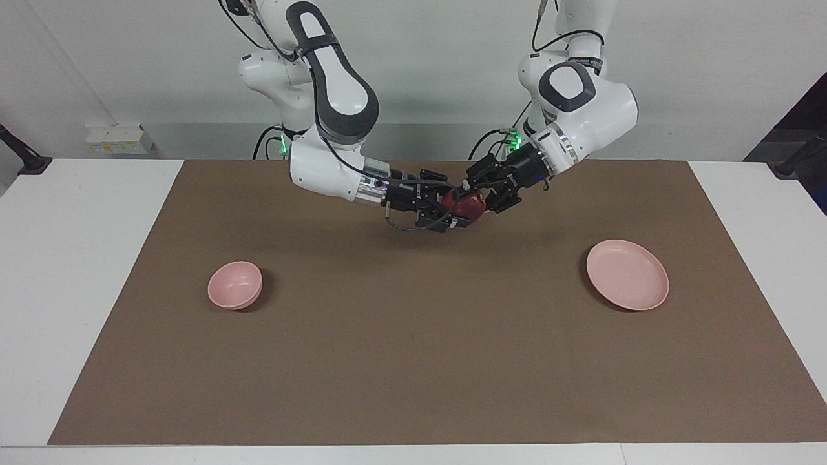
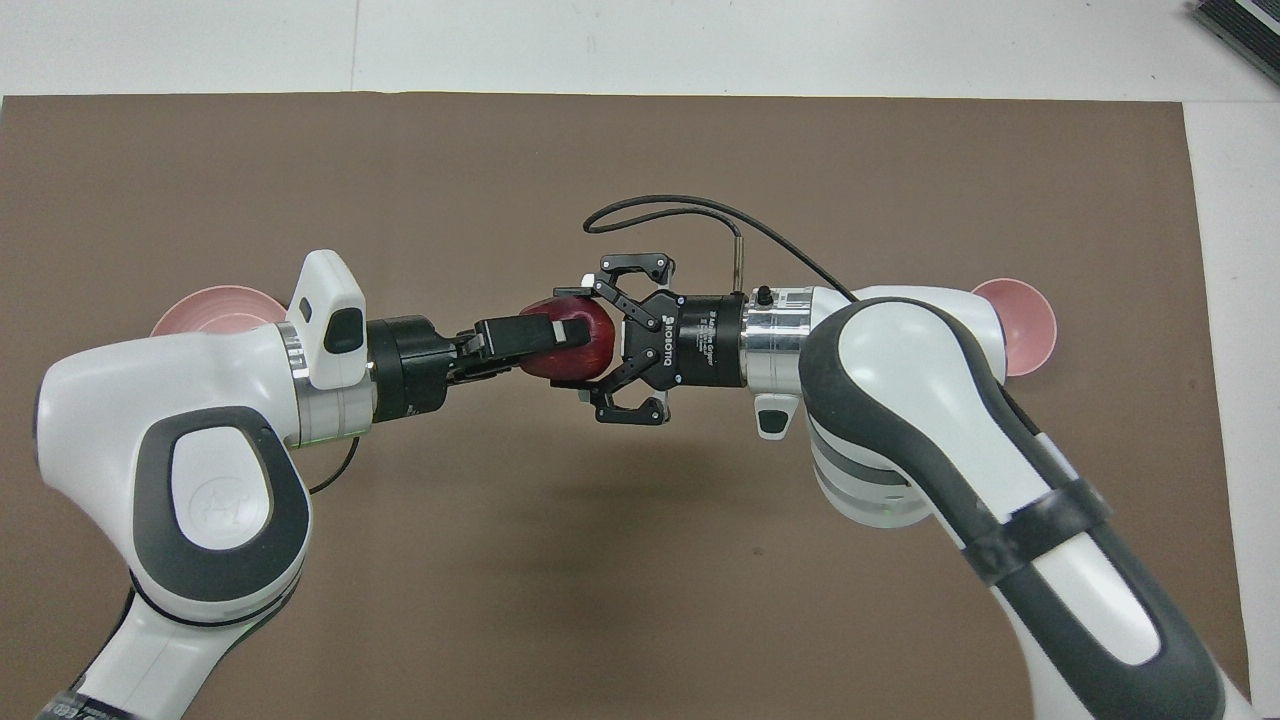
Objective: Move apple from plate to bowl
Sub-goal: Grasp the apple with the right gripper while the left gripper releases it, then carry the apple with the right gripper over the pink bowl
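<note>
Bright, even overhead light (soft shadows under arms), sharp focus
</note>
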`<state>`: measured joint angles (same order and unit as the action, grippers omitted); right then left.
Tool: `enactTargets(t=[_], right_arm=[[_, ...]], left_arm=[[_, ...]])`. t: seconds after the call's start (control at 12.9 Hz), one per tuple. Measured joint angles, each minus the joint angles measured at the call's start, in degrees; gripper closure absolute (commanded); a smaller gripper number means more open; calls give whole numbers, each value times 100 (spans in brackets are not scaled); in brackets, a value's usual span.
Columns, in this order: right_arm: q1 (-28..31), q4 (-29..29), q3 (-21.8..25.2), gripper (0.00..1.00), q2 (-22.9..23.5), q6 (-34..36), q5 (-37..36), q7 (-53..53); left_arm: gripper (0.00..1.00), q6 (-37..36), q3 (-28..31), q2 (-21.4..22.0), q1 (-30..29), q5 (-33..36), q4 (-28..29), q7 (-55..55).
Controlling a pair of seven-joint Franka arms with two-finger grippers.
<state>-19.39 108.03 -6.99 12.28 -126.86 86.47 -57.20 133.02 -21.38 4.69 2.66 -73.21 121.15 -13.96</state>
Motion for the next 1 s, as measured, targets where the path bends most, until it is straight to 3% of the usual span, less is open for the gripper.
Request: enactTargets(t=[0.31,0.46,0.7,1.0], right_arm=[[100,0,37,100,35,-93,-794,-5],[247,-3,59,100,75,-135,-1464,-12],[593,-95,70,100,181,-141,-2634,-14],[1008,-321,78,100,379,-141,-4574,-8]], left_arm=[[0,-7,-19,-2,1,52,-11,74],[0,-8,-10,-2,0,420,-12,134],[0,-8,51,-17,-24,1324,-10,274],[0,-236,304,-62,-108,3183,-5,336]])
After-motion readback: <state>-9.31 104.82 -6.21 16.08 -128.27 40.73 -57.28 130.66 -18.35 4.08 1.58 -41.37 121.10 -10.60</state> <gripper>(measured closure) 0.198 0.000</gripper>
